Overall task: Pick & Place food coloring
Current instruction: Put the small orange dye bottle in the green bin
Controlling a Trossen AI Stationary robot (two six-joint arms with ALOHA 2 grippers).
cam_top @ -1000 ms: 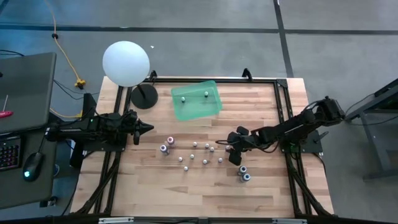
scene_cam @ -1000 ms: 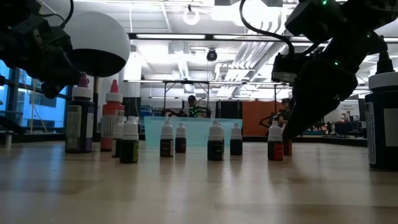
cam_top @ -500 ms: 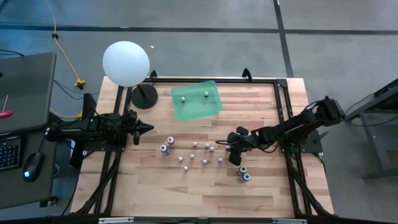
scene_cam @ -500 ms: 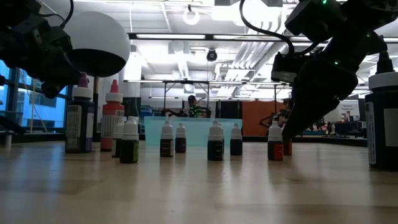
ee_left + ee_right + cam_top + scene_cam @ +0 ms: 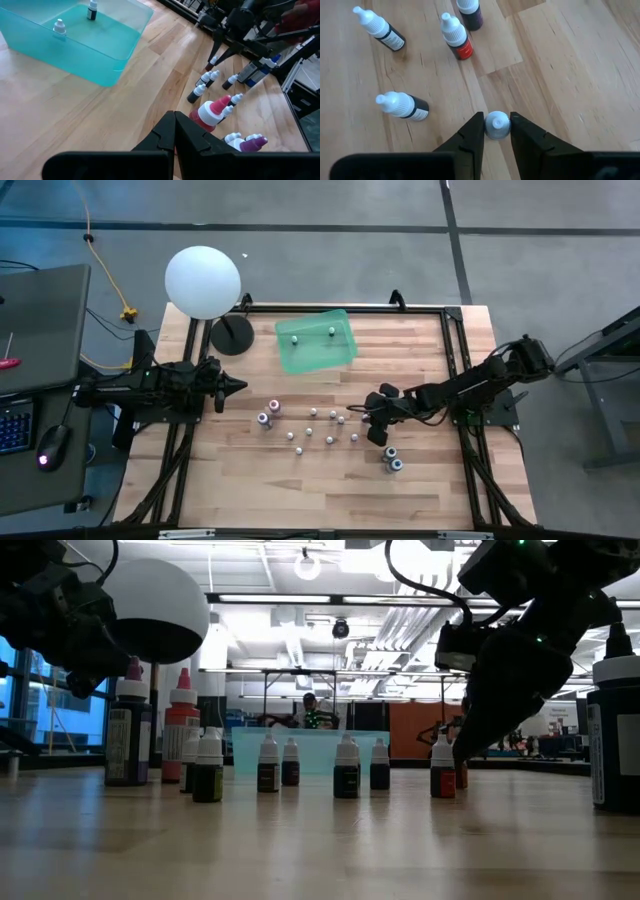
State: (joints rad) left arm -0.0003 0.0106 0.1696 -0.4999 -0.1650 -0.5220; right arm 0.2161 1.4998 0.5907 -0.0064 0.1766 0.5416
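Left gripper (image 5: 238,387) closed on nothing, parked at 9 o'clock of the table (image 5: 420,490). White globe lamp (image 5: 203,281) at 11 o'clock. Green tray (image 5: 316,340) at 12 holds two small bottles (image 5: 331,331). Food coloring bottles (image 5: 312,426) scattered mid-table; one purple and one red bottle on their left, two blue ones (image 5: 393,459) at 5 o'clock. Right gripper (image 5: 497,127) at 3 o'clock of the cluster, fingers pinching a white-capped bottle (image 5: 497,124); neighbouring bottles stand near, not touching.

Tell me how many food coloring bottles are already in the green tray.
2: one bottle near the green tray's left side, another bottle nearer its middle. None seems hidden.
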